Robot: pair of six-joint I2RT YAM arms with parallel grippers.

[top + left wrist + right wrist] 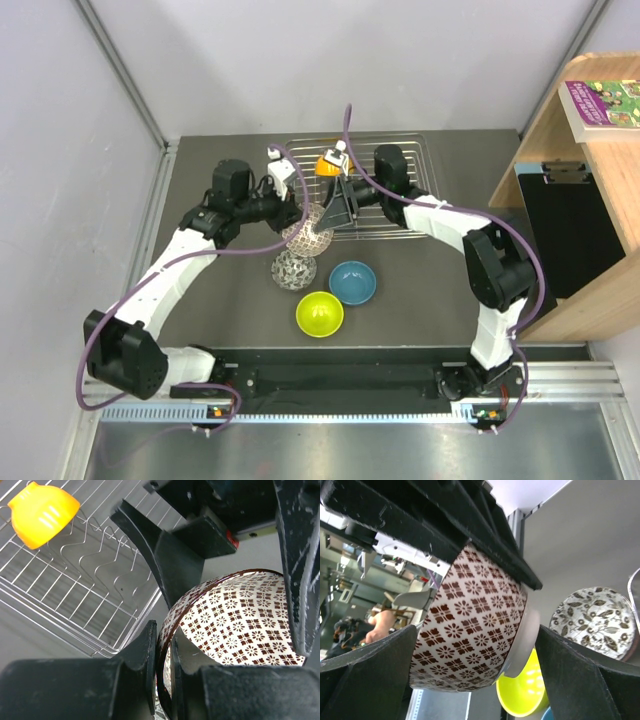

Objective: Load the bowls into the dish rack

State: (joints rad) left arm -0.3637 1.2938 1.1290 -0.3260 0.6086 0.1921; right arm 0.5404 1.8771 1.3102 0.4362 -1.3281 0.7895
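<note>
My left gripper [298,222] [167,645] is shut on the rim of a brown-and-white patterned bowl [310,230] [240,620] and holds it above the table, just in front of the dish rack [400,195] [65,590]. My right gripper [336,212] [476,630] is open. Its jaws stand either side of that same bowl [470,630], one by the rim and one against the foot. An orange bowl [327,163] [42,512] stands in the rack. A black-and-white mosaic bowl [295,269] [595,622], a blue bowl [352,282] and a lime green bowl [319,314] [522,692] lie on the table.
A wooden shelf unit [600,200] with a book [605,100] on top and a black panel [575,235] on its side stands at the right edge. Grey walls close in the left and back. The arms' mounting rail [340,380] runs along the near edge.
</note>
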